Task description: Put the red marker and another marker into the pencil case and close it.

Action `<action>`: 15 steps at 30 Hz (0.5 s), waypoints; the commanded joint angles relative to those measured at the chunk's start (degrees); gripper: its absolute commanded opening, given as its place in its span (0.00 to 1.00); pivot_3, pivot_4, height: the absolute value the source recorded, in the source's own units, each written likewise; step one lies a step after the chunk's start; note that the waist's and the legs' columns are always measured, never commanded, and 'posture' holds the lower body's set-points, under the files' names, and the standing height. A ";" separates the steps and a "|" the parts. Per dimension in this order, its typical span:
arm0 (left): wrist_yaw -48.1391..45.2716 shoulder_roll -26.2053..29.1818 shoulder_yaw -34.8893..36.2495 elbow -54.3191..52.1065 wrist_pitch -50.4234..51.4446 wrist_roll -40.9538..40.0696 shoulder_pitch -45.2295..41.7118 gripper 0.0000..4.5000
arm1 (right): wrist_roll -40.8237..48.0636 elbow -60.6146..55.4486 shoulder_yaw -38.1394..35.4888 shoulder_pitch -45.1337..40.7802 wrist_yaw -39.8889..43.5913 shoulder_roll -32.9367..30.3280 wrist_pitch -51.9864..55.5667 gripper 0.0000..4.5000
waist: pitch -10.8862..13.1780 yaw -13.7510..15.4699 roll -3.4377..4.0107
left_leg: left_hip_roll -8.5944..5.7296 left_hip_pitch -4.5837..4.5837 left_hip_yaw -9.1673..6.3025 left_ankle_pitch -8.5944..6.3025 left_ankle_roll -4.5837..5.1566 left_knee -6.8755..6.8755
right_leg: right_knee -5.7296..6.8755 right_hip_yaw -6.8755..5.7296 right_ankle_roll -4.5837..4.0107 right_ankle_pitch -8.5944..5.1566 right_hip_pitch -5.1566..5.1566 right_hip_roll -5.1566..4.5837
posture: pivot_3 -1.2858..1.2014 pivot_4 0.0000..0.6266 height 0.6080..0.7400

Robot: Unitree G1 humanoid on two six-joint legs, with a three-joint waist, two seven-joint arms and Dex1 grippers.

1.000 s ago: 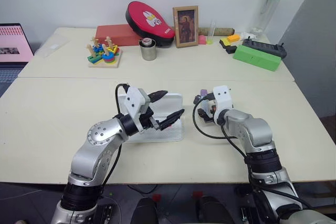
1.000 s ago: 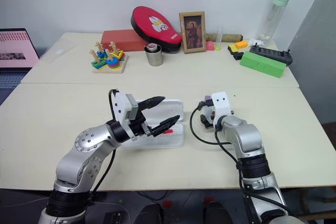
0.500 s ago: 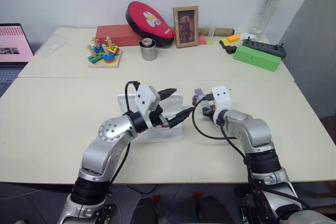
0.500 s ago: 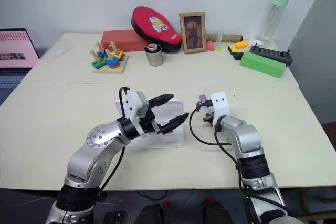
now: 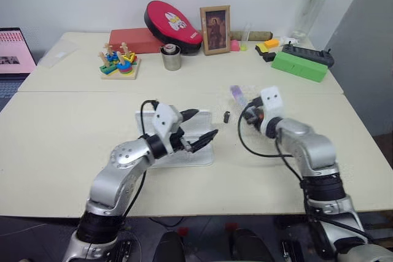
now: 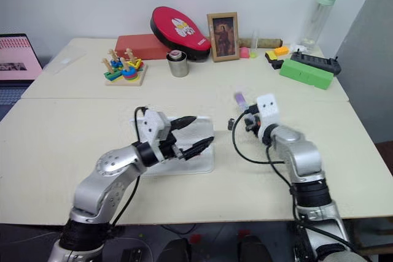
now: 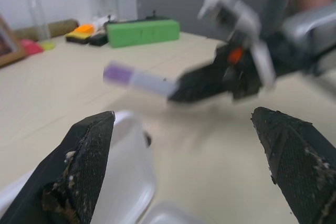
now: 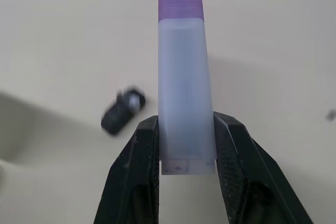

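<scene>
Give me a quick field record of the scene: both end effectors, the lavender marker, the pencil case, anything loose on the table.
right end effector: shut on the lavender marker, lifted off the table
lavender marker: purple cap pointing away from the fingers
left end effector: open, over the pencil case
pencil case: white, flat on the table
small dark piece: loose between case and right end effector

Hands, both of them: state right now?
Left hand: open, holding nothing.
Right hand: closed on the lavender marker.
</scene>
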 commanded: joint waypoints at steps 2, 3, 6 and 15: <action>-0.89 3.45 8.11 -7.44 2.07 -5.45 7.13 1.00 | 6.70 -8.23 0.78 -2.55 12.05 -2.72 -5.96 0.24 | 0.00 -0.18 0.00 | 0.00 0.00 0.01 0.00 0.00 0.00 | -0.04 0.02 0.00 0.00 0.02 0.00 | 0.52 0.24 1.00; -1.70 4.65 9.64 -8.14 1.94 -5.85 9.43 1.00 | 7.92 -9.15 1.34 -3.06 13.93 -2.87 -6.06 0.24 | 0.00 -0.16 0.00 | 0.01 0.01 0.01 0.00 0.00 0.00 | -0.04 0.01 0.00 0.00 0.03 0.00 | 0.52 0.24 1.00; -4.53 7.74 13.16 -9.57 0.50 -6.09 16.23 1.00 | 10.69 -11.60 4.36 -4.28 18.99 -3.76 -5.04 0.24 | 0.02 -0.86 0.02 | 0.02 0.02 0.01 -0.01 0.00 -0.02 | -0.04 0.03 0.00 0.00 0.01 0.00 | 0.52 0.24 1.00; -10.60 12.16 26.36 -5.66 -6.57 -4.17 34.19 1.00 | 8.20 -9.69 22.48 -11.95 27.53 -4.97 -0.45 0.24 | 0.02 -0.80 -0.01 | 0.05 0.06 0.04 -0.01 -0.01 -0.01 | -0.09 0.00 -0.44 -0.28 -0.28 -0.03 | 0.52 0.24 1.00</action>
